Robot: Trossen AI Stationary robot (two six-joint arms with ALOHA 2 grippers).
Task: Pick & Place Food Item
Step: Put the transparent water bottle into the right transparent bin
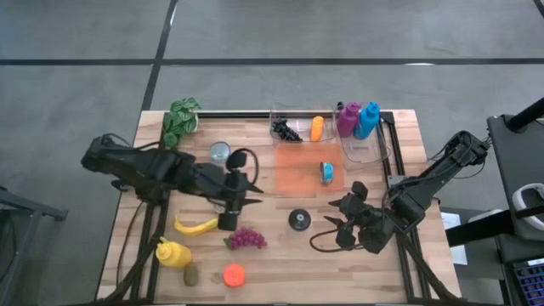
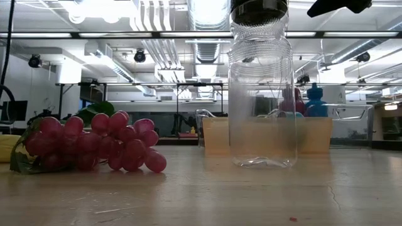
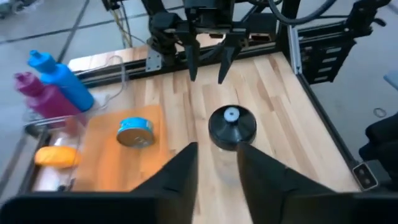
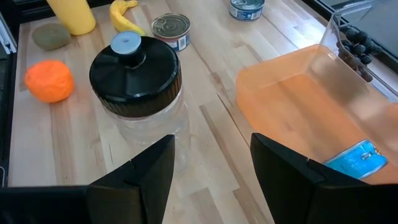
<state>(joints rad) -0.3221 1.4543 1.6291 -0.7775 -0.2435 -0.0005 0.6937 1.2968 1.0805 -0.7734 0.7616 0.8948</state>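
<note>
A blue-topped can [image 1: 327, 172] lies on the orange tray [image 1: 299, 174] at the table's middle far side; it also shows in the left wrist view [image 3: 135, 132]. My left gripper [image 1: 255, 194] hovers left of the tray, above the table, open with nothing between its fingers [image 3: 217, 171]. My right gripper [image 1: 332, 211] stands open near the right front, empty [image 4: 211, 168]. A clear jar with a black lid [image 1: 298, 220] stands upright on the table between the two grippers. Purple grapes [image 1: 246, 239] and a banana [image 1: 195, 226] lie on the wood below my left gripper.
A clear bin [image 1: 302, 127] at the far edge holds an orange item and dark grapes; purple and blue bottles [image 1: 359, 120] stand beside it. A silver can [image 1: 220, 152], green leaves [image 1: 180, 119], a yellow bottle [image 1: 172, 253], a kiwi [image 1: 191, 274] and an orange [image 1: 234, 274] sit on the left half.
</note>
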